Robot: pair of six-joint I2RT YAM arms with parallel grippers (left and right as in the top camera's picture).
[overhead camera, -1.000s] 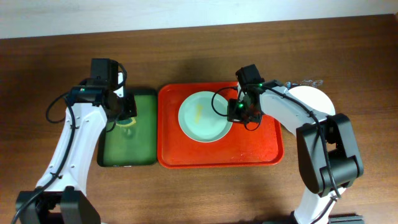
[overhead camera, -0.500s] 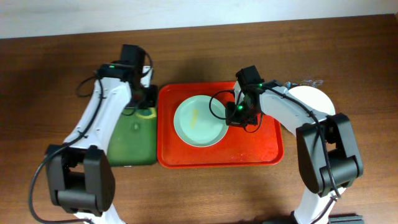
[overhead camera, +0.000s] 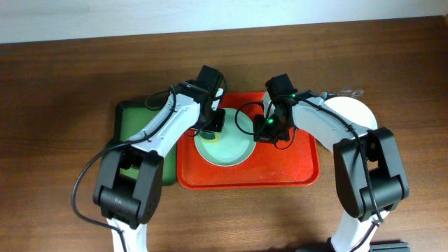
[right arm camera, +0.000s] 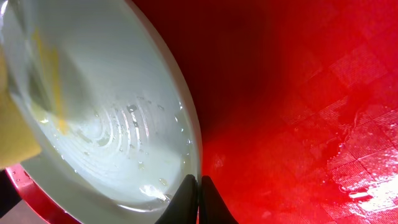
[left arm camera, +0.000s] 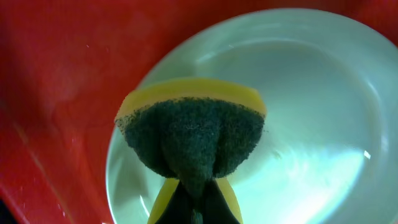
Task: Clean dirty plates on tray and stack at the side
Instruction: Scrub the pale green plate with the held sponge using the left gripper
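The overhead camera looked straight down from well above the table (overhead camera: 63, 77), taking in the whole workspace, with the tray (overhead camera: 294, 171) near centre. The left wrist camera peered past the left gripper (left arm camera: 196, 208) and sponge (left arm camera: 193, 137) at 6 o'clock, very close over the plate (left arm camera: 311, 93). The right wrist camera sat as close, with the right gripper (right arm camera: 199, 202) at 6 o'clock and the plate toward 9 o'clock. All three views shared that plate and tray.

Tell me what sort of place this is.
Probably a tabletop dishwashing test setup rather than a kitchen: a wooden table, a red tray holding a plate, and a scouring sponge over it.
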